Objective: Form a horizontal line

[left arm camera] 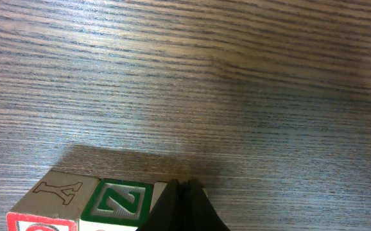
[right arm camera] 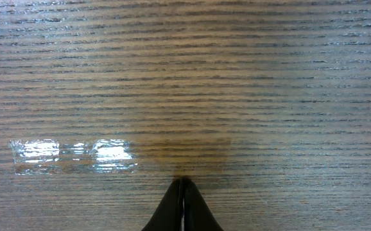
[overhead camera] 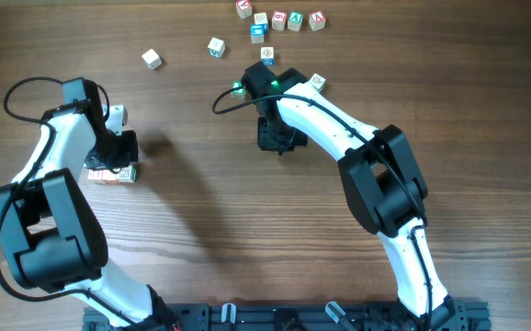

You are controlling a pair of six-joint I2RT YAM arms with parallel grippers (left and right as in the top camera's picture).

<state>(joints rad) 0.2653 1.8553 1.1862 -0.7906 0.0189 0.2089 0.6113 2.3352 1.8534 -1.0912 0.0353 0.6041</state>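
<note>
The horizontal line is a short row of pale cubes with red-marked sides, touching side by side at the left of the table. My left gripper sits right behind it. In the left wrist view its fingers are shut together and rest against the row's right end. That view shows a cube with a Y, a cube with a green letter, and a third cube mostly hidden behind the fingers. My right gripper is shut and empty over bare wood, as the right wrist view shows.
Several loose cubes lie at the far edge, among them a row with a blue cube below it. Single cubes lie to the left, beside the right arm, and by the left arm.
</note>
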